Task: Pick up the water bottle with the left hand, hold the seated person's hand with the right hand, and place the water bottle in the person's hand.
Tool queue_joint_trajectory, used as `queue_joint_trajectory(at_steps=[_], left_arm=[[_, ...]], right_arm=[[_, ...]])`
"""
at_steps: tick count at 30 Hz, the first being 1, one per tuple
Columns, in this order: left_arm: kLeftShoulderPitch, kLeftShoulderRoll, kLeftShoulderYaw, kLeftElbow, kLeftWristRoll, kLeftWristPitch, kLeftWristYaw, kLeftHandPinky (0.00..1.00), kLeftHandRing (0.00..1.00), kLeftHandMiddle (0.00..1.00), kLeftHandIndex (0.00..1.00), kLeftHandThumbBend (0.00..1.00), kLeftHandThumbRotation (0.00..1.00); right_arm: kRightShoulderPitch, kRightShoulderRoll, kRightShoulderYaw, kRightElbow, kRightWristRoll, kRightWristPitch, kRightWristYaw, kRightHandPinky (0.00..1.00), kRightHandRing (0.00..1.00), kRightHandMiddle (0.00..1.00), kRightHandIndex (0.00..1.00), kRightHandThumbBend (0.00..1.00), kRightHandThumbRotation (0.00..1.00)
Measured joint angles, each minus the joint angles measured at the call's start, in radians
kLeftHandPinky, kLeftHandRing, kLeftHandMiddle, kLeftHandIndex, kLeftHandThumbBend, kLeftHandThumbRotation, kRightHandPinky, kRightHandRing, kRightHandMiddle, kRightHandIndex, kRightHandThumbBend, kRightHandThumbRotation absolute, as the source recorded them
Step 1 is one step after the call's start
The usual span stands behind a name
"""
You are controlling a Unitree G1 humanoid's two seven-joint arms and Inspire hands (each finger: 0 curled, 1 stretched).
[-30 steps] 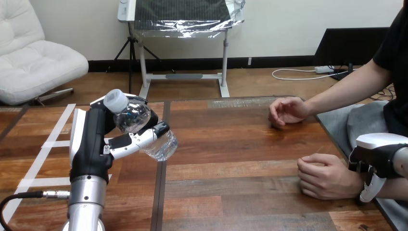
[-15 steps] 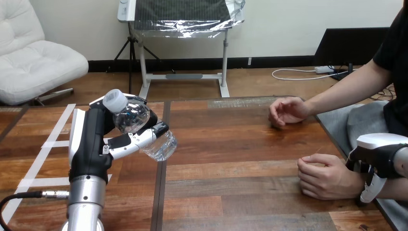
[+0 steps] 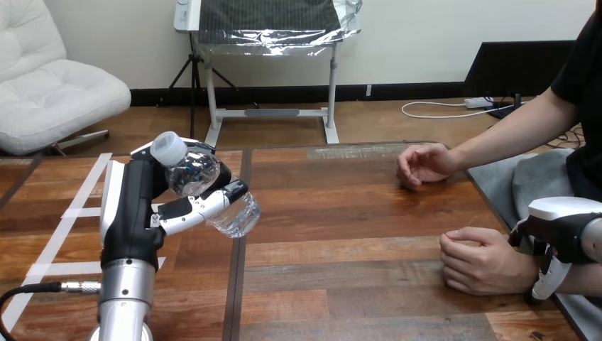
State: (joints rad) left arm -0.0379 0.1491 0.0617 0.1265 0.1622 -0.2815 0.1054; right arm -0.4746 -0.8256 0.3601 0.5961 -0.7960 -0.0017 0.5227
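- Clear water bottle [image 3: 197,172], cap tilted up-left, clasped by curled fingers of the left hand [image 3: 133,217] over the table's [image 3: 355,220] left half.
- Person's nearer hand [image 3: 485,261] lies well right, by the right edge; right hand [image 3: 564,226] beside its wrist, grasp unclear.

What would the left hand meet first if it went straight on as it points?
Probably nothing: ahead of the left hand and water bottle, the table looks free; depth unclear.
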Motion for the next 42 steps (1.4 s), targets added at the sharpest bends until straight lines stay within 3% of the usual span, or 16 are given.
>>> queue_joint_trajectory(at_steps=[9,16,26,42], left_arm=[[0.0,0.0,0.0,0.0,0.0,0.0,-0.002,0.47,0.44,0.45,0.49,0.66,0.0],[0.0,0.0,0.0,0.0,0.0,0.002,-0.004,0.46,0.44,0.45,0.49,0.67,0.0],[0.0,0.0,0.0,0.0,0.0,0.004,-0.007,0.45,0.44,0.45,0.49,0.66,0.0],[0.0,0.0,0.0,0.001,-0.004,0.005,-0.017,0.46,0.45,0.46,0.49,0.66,0.0]], right_arm=[[0.004,0.0,0.0,-0.011,-0.002,0.016,0.003,0.62,0.8,0.89,0.87,0.69,0.02],[0.016,-0.004,0.0,-0.053,-0.004,0.044,0.033,0.59,0.78,0.88,0.86,0.69,0.03],[0.054,-0.021,-0.016,-0.22,-0.006,0.141,0.156,0.61,0.77,0.85,0.83,0.68,0.0],[0.16,-0.042,-0.098,-0.501,-0.006,0.273,0.223,0.57,0.74,0.82,0.79,0.67,0.0]])
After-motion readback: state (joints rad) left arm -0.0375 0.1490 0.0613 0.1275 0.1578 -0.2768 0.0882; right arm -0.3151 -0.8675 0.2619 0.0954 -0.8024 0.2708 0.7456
